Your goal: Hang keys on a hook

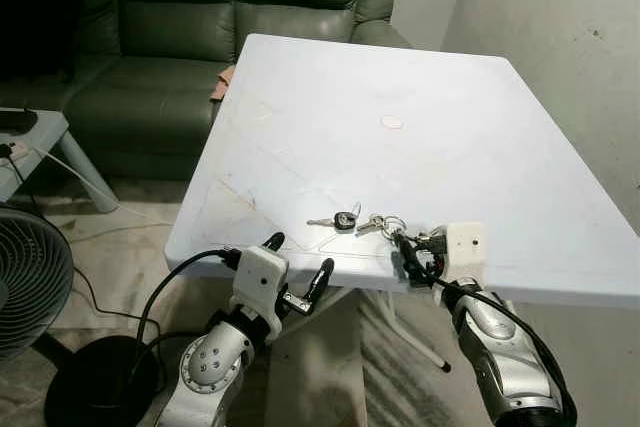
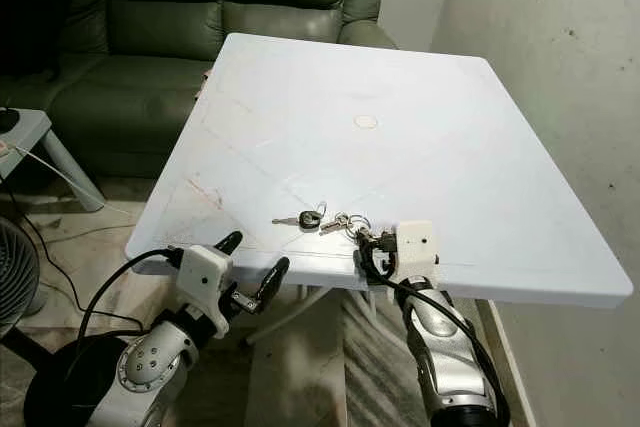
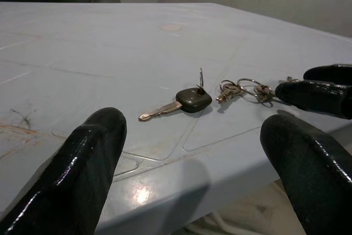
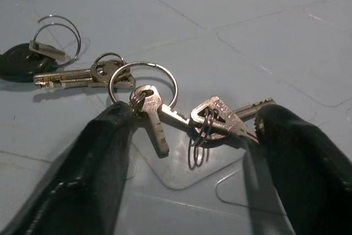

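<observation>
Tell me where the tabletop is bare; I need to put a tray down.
The white table is bare over its far half toward the sofa, save a small round mark. The near edge is crowded: the keys lie there, with the right gripper at them and the left gripper beside.

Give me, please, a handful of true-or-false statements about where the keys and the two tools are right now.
1. The keys lie on the white table, near its front edge. True.
2. The right tool is open, one finger on either side of the key rings. True.
3. The left tool has already lifted the black-headed key. False: that key lies flat on the table, and the left tool is open at the table's edge, short of it.
4. The keys hang from a hook on the wall. False: they lie on the table.
5. A green sofa stands behind the table. True.
</observation>
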`<state>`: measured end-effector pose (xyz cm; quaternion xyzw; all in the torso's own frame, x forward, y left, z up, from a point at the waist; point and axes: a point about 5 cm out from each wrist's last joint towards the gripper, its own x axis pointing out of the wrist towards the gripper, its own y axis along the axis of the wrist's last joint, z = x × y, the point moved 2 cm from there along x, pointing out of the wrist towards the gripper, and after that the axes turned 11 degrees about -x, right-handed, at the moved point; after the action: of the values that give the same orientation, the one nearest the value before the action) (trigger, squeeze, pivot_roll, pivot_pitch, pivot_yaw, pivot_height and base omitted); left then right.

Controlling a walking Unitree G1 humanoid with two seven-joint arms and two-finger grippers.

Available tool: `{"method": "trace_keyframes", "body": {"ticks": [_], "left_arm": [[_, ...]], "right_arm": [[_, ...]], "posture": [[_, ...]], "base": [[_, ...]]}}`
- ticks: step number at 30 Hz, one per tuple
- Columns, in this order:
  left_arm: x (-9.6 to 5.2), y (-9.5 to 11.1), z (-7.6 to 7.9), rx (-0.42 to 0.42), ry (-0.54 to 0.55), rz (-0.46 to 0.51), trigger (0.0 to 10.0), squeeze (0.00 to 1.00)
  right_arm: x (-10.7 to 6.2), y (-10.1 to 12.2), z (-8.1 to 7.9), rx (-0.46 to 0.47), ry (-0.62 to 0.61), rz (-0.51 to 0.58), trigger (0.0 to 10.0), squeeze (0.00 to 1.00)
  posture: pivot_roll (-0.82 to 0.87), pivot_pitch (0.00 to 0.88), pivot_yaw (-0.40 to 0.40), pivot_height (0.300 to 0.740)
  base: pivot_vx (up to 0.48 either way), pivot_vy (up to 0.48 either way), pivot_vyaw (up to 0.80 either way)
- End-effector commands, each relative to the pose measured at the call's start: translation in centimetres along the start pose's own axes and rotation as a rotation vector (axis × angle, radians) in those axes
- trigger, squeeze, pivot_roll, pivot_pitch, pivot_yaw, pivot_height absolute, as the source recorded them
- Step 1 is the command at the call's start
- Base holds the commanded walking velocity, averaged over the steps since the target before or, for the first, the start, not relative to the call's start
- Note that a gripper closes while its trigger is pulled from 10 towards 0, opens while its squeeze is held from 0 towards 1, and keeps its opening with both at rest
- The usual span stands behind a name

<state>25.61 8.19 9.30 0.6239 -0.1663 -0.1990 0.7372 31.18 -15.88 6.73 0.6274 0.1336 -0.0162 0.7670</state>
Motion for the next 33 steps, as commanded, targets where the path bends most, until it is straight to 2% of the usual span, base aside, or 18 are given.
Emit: {"method": "trace_keyframes", "body": {"ticks": [1, 2, 33], "left_arm": [[-0.09, 0.28, 0.14, 0.006, 0.003, 0.005, 10.0, 0.0], [-0.1, 0.27, 0.14, 0.006, 0.004, 0.005, 10.0, 0.0], [-0.01, 0.25, 0.15, 0.006, 0.013, 0.005, 10.0, 0.0]], "right_arm": [[0.12, -0.02, 0.23, 0.0, -0.013, -0.011, 0.3, 0.0], [0.12, -0.09, 0.23, 0.0, -0.012, -0.011, 0.0, 0.0], [0.22, -0.08, 0.49, 0.004, -0.029, -0.014, 0.0, 0.0]], "posture": [[0.03, 0.055, -0.058, 0.74], [0.03, 0.055, -0.058, 0.74], [0.04, 0.054, -0.062, 0.74]], "base": [[0.0, 0.0, 0.0], [0.0, 0.0, 0.0], [0.0, 0.0, 0.0]]}}
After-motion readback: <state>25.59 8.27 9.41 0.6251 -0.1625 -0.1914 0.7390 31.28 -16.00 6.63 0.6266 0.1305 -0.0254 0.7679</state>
